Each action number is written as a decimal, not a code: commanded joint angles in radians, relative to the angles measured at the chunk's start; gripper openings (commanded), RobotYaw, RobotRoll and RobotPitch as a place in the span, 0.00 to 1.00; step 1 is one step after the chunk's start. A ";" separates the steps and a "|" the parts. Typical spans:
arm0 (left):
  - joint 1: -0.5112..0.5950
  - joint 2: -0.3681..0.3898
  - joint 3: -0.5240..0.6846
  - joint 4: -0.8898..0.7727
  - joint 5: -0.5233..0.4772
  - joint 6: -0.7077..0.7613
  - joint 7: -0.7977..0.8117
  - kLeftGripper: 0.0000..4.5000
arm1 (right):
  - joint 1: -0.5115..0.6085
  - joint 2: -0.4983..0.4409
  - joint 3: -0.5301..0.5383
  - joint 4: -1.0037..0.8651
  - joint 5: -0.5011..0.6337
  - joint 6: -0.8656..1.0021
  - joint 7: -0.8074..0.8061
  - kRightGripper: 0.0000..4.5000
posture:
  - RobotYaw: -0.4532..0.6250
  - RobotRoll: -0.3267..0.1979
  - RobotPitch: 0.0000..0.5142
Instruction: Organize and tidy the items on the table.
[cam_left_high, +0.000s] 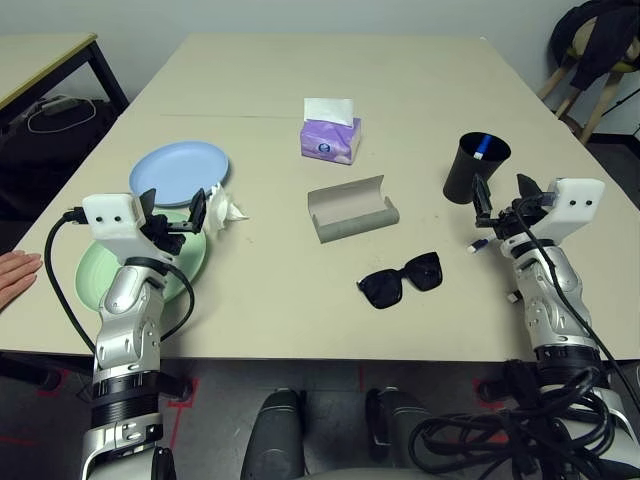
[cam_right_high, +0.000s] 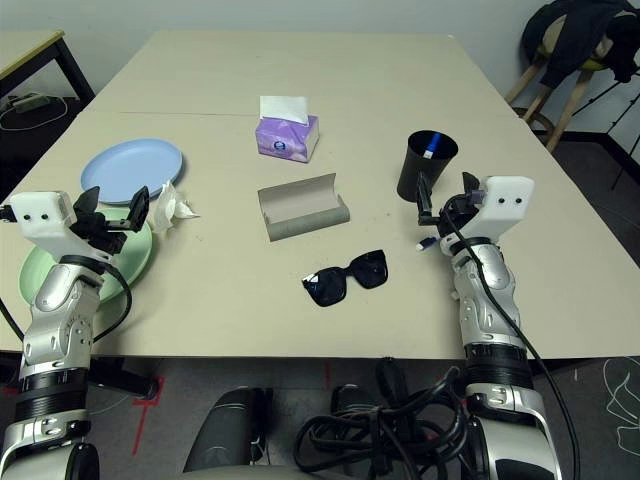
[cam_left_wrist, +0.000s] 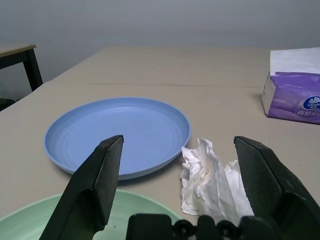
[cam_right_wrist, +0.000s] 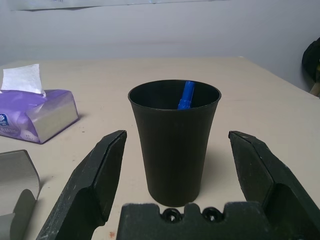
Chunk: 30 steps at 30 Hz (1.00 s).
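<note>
Room: far half of the beige table (cam_left_high: 400, 90) bare; pale green plate (cam_left_high: 95, 275) near the left front edge | Hidden: pen (cam_left_high: 481, 243) beside the black cup (cam_left_high: 473, 168) mostly behind the right gripper (cam_left_high: 503, 205), probably blue-and-white | Grippers: both spread wide, empty; left gripper (cam_left_high: 172, 212) above the green plate, crumpled tissue (cam_left_high: 226, 210) just beyond.

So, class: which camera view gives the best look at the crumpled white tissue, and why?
The left wrist view: the crumpled white tissue sits close up between the open left gripper fingers, beside the light blue plate, folds clear. Both eye views show it only as a small white clump by the plates, partly behind that gripper. In the right wrist view the black cup stands centre frame.
</note>
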 joint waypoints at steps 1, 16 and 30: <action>-0.001 0.011 -0.004 0.021 0.002 0.010 -0.008 1.00 | 0.009 -0.005 -0.016 0.007 0.000 -0.013 0.000 1.00 | 0.51 0.62 0.11; 0.011 0.020 -0.002 0.024 0.002 0.010 -0.024 1.00 | 0.011 -0.037 -0.008 0.023 0.105 0.000 0.227 1.00 | 0.51 0.62 0.10; 0.013 0.032 -0.015 0.015 0.003 0.028 -0.044 1.00 | -0.072 -0.184 0.174 0.108 0.155 -0.029 0.924 1.00 | 0.52 0.62 0.10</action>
